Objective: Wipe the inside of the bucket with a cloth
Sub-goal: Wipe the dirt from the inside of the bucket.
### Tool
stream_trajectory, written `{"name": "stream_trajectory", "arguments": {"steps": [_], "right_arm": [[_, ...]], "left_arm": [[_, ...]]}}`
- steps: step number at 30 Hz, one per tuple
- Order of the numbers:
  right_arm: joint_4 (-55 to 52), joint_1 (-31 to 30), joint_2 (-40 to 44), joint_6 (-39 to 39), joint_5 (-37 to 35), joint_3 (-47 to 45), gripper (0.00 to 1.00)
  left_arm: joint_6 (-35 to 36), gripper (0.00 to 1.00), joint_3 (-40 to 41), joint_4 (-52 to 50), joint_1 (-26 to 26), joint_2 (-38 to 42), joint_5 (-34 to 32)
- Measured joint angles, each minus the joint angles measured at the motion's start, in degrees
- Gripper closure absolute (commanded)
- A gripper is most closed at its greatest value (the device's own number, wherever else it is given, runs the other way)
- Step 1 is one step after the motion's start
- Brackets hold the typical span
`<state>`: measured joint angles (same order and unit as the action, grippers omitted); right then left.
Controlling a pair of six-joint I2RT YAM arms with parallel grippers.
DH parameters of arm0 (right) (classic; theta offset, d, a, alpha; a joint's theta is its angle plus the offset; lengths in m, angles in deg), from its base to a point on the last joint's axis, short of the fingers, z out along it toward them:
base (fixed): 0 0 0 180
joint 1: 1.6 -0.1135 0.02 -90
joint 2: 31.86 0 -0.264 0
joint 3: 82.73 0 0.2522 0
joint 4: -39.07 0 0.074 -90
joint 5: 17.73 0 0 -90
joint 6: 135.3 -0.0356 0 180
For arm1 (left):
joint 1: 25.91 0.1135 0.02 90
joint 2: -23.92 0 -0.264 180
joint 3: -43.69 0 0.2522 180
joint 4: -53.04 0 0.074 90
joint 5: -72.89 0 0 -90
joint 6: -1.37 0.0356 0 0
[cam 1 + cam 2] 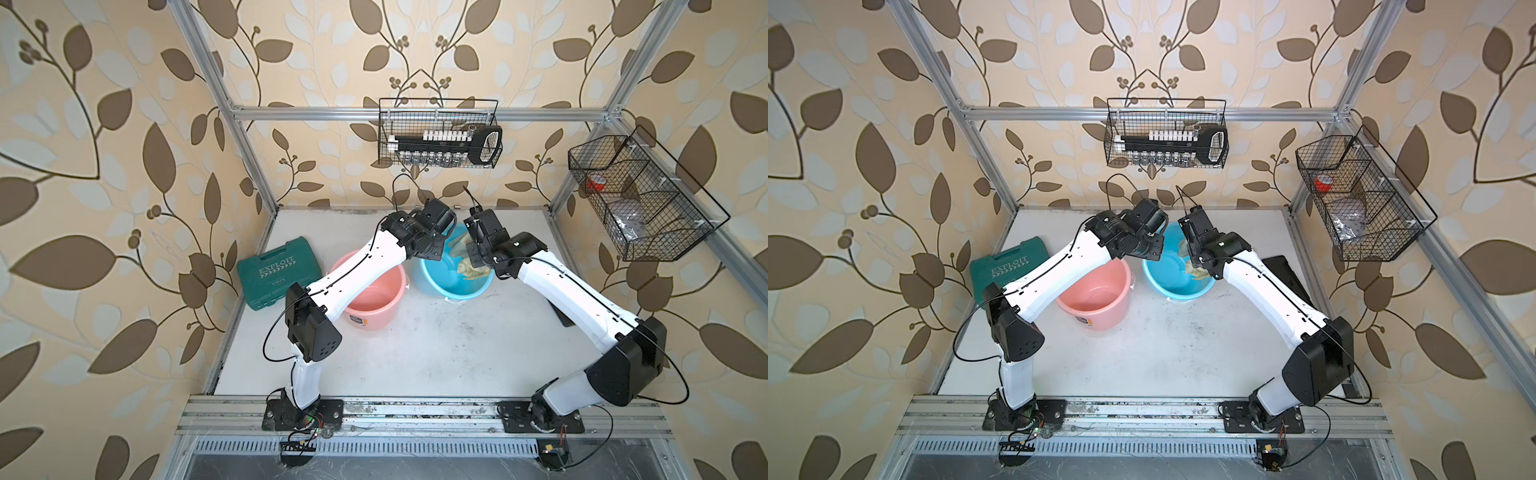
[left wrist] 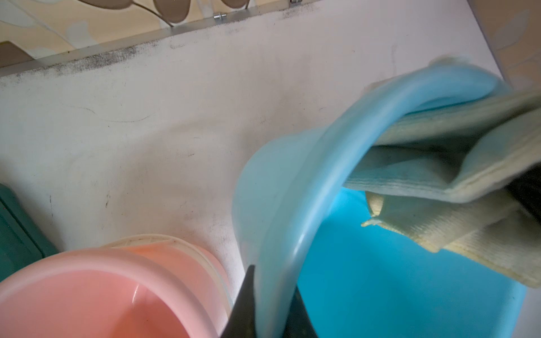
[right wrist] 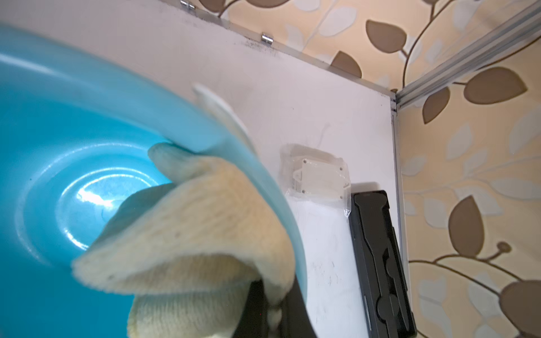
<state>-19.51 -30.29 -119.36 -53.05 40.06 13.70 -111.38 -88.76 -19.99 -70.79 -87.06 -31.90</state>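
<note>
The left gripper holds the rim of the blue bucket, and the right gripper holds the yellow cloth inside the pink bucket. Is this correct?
Not quite. The right gripper holds the cloth inside the blue bucket, as the right wrist view shows; the pink bucket shows no cloth in a top view. The left gripper does hold the blue rim.

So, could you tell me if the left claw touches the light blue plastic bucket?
Touching: the left wrist view shows the left claw clamping the rim of the light blue plastic bucket, fingers either side.
</note>
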Motion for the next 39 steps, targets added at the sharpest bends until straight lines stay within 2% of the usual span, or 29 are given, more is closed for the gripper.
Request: {"name": "stream_trajectory", "arguments": {"steps": [5,11,20,25,32,35,39], "right_arm": [[0.39,0.22,-0.44,1.16,-1.20,-0.17,1.00],[-2.62,0.22,-0.15,-1.60,-0.70,-2.49,1.00],[-6.12,1.70,11.26,-7.85,3.43,-12.02,1.00],[-10.12,7.54,15.34,-10.12,3.08,-14.08,1.00],[-11.45,16.79,23.45,-11.26,3.37,-18.62,1.00],[-8.83,17.25,27.76,-11.30,7.15,-18.58,1.00],[-4.22,17.22,30.71,-11.41,18.80,-14.88,1.00]], "left_arm": [[0.04,1.00,0.79,-0.26,0.00,-0.02,0.42],[0.24,1.00,0.17,-1.44,0.72,-0.24,0.24],[0.24,1.00,-4.02,-3.56,3.41,-1.18,1.29],[-0.07,1.00,-5.84,-3.26,4.48,-1.18,1.95],[-0.74,1.00,-4.09,-0.96,4.85,-0.79,2.38],[-0.81,1.00,-0.85,0.90,4.85,-0.28,2.89],[-0.72,1.00,4.11,3.08,4.85,-0.07,5.33]]}}
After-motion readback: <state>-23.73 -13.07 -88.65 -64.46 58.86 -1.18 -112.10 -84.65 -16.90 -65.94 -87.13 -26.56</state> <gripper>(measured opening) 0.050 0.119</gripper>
